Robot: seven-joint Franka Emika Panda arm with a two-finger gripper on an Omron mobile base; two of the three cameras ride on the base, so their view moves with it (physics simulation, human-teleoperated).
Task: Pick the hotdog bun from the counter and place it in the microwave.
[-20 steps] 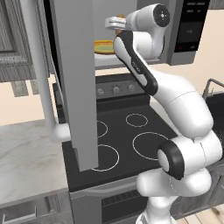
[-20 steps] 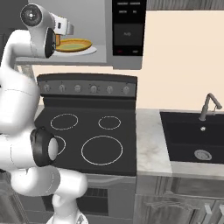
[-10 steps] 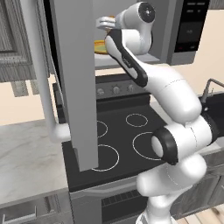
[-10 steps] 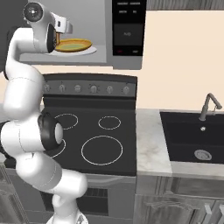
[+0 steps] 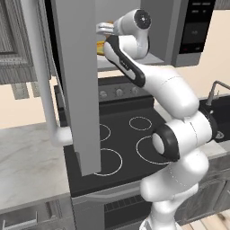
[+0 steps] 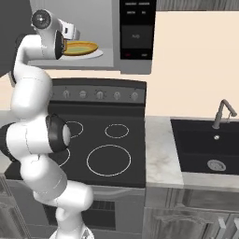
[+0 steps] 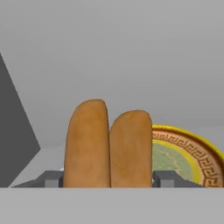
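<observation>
Fingers point(image 7: 52, 179) clamped on hotdog bun point(image 7: 109, 144), inside microwave point(image 6: 133, 35) cavity. Judgement: lower bun over yellow dish point(image 7: 188, 155) w/ care before letting go.

- Light is even and diffuse throughout, with no glare and no clear source.
- Edges are sharp; nothing is blurred or bent at the borders.
- Beyond the gripper point(image 7: 108, 183), the microwave point(image 7: 131, 52) interior is flat pale grey, darker on its left wall.
- The hotdog bun point(image 7: 108, 144) shows soft shading.
</observation>
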